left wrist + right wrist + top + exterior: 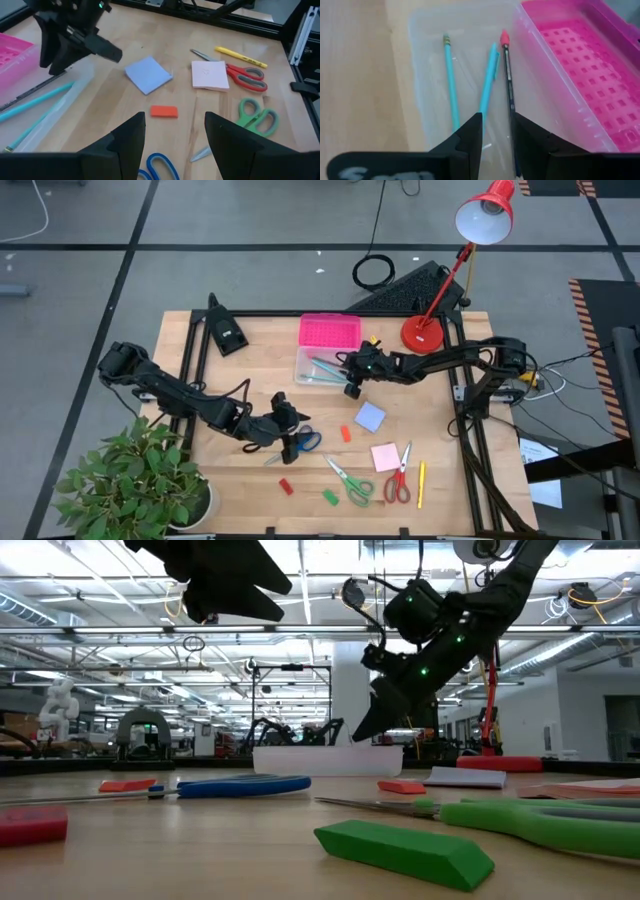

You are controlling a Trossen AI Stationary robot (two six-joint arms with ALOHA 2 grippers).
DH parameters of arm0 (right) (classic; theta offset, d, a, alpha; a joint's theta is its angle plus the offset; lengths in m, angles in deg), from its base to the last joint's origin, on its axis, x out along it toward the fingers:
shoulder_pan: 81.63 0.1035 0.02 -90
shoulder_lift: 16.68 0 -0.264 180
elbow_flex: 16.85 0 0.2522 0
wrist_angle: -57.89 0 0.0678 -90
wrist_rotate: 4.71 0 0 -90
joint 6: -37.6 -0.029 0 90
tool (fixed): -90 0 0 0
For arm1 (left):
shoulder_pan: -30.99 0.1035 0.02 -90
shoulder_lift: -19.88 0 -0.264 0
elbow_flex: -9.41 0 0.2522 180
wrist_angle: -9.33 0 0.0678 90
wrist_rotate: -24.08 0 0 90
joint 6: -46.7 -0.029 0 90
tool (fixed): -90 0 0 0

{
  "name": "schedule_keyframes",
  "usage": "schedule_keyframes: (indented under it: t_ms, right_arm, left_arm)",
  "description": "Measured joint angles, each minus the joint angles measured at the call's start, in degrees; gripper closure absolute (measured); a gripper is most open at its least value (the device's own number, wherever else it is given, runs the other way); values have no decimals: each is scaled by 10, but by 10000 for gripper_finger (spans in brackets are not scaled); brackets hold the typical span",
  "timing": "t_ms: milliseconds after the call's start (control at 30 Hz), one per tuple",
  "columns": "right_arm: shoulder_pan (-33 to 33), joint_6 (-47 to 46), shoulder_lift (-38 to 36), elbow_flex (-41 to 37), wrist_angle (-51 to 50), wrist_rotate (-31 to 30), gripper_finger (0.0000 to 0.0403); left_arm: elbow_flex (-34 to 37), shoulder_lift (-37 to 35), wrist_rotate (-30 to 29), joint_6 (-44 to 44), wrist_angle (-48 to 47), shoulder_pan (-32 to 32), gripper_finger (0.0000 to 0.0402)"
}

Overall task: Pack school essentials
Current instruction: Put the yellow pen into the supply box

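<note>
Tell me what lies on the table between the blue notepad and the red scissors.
The pink notepad lies between the blue notepad and the red scissors, seen in the high view.

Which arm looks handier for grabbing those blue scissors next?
Probably the left. Its open gripper hangs right above the blue scissors, while the right gripper is over the clear box, farther away.

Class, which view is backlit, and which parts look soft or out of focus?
Low view: bright ceiling lights silhouette the right gripper; the green eraser nearest the lens looks soft. Right wrist view: the pink lid and pencils are slightly blurred.
</note>
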Motion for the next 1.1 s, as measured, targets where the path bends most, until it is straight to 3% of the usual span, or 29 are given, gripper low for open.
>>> schedule_keyframes:
  t_ms: [233, 500, 600, 933, 1100]
  right_arm:
    - [20, -14, -63, 0, -45, 17, 305]
    - [91, -50, -129, 0, -128, 14, 305]
    - [123, -61, -151, 0, -148, 12, 304]
    - [247, -132, -236, 0, -257, -73, 304]
    - [297, -190, -257, 9, -330, -77, 305]
  left_arm:
    - [0, 0, 14, -16, -8, 0, 192]
    - [0, 0, 17, -53, -8, 18, 192]
    - [0, 0, 44, -61, -8, 34, 192]
    - [0, 0, 115, -93, -8, 83, 192]
    - [0, 0, 118, -92, -8, 94, 192]
